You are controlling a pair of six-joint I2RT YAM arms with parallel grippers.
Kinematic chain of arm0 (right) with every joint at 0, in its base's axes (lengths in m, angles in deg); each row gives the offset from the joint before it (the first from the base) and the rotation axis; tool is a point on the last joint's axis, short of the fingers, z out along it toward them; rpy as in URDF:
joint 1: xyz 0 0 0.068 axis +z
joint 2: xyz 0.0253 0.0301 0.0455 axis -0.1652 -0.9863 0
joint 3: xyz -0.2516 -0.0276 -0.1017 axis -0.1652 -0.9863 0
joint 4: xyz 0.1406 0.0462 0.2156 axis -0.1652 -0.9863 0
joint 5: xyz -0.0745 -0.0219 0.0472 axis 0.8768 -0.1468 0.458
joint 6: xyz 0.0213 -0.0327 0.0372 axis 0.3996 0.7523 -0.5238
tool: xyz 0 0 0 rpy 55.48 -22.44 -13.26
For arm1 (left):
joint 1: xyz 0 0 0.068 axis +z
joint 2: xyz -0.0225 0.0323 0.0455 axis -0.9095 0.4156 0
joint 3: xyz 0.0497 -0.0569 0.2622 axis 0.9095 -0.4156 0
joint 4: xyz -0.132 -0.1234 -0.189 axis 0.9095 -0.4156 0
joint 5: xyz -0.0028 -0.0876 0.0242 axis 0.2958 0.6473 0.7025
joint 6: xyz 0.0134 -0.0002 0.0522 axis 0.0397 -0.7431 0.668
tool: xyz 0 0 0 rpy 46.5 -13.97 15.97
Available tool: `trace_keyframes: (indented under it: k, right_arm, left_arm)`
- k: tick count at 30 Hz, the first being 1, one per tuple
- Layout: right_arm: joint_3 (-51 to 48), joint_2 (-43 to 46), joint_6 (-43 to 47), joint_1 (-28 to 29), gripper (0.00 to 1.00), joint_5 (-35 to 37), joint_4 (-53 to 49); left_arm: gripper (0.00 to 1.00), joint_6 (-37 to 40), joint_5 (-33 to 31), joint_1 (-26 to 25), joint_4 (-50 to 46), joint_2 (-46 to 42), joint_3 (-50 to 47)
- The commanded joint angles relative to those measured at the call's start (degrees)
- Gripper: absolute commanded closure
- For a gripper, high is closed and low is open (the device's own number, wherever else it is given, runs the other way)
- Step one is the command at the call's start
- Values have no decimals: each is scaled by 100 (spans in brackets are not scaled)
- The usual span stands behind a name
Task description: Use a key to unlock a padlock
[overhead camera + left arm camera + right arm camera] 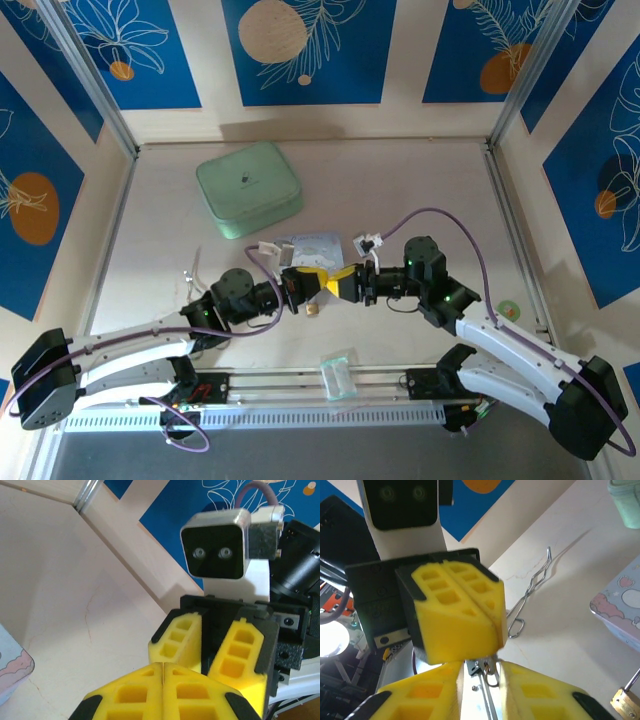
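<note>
The padlock (624, 703) lies on the worktop (440, 200), free of both grippers and just beside the light blue cartoon box (620, 610). Whether its shackle is latched is too small to tell.

The key (488, 670) is off the worktop. It protrudes below the left gripper (487, 630), whose fingers are pressed together on it. The right gripper (480, 680) has its fingers apart, one on each side of the key.

Judged status:
- Done: key picked up.
- Remaining: key not yet in the padlock; seating, turning and shackle release all remain.

Count:
- Padlock: one
- Key: one
- Cartoon box: one
- Green case (248, 188): one
- Bent wire (530, 595): one
- Clear bag (338, 375): one
</note>
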Motion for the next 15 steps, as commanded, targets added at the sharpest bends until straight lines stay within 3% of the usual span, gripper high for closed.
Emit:
trace_keyframes:
  k: [1, 15]
  right_arm:
    - [-92, 130, -29, -7, 73, -227, 16]
    - [-9, 48, 96, -4, 74, -31, 182]
  left_arm:
    - [100, -82, -141, -8, 331, -148, -28]
    - [100, -304, 279, -11, 829, 283, 7]
